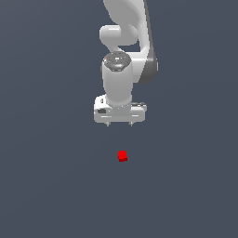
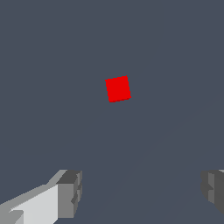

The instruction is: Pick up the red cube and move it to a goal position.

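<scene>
The red cube [image 1: 122,156] lies alone on the plain dark grey worktop [image 1: 46,186], apart from the white gripper [image 1: 119,124], which sits further back in the exterior view with its two short fingers [image 1: 109,124] pointing down and nothing between them. In the wrist view the fingers [image 2: 70,192] stand wide apart at either side, and the cube [image 2: 118,89] shows as a slightly turned square beyond the gap, touching neither. Bare worktop surrounds the cube on every side, and no worktop edge shows in either view.
</scene>
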Action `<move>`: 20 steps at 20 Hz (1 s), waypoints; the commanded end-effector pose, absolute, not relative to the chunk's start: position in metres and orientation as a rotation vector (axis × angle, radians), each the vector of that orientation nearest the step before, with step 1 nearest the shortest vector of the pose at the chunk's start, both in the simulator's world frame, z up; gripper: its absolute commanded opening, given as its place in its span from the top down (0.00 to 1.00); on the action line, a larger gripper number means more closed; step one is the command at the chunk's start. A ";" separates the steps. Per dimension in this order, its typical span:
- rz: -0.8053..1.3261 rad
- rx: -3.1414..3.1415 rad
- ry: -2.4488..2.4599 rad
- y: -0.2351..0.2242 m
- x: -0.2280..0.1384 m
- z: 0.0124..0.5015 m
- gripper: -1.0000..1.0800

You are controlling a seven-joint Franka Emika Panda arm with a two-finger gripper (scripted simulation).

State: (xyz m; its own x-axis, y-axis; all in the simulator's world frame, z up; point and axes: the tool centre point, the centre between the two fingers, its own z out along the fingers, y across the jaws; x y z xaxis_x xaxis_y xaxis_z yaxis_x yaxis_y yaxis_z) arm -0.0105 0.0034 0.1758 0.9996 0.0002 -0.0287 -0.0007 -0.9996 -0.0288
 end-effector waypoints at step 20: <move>0.022 -3.123 -0.145 0.009 0.031 0.094 0.04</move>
State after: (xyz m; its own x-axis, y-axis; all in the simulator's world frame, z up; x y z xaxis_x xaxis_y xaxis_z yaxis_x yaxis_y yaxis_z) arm 0.0249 0.0077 0.1057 0.9967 0.0798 -0.0152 0.0795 -0.9967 -0.0174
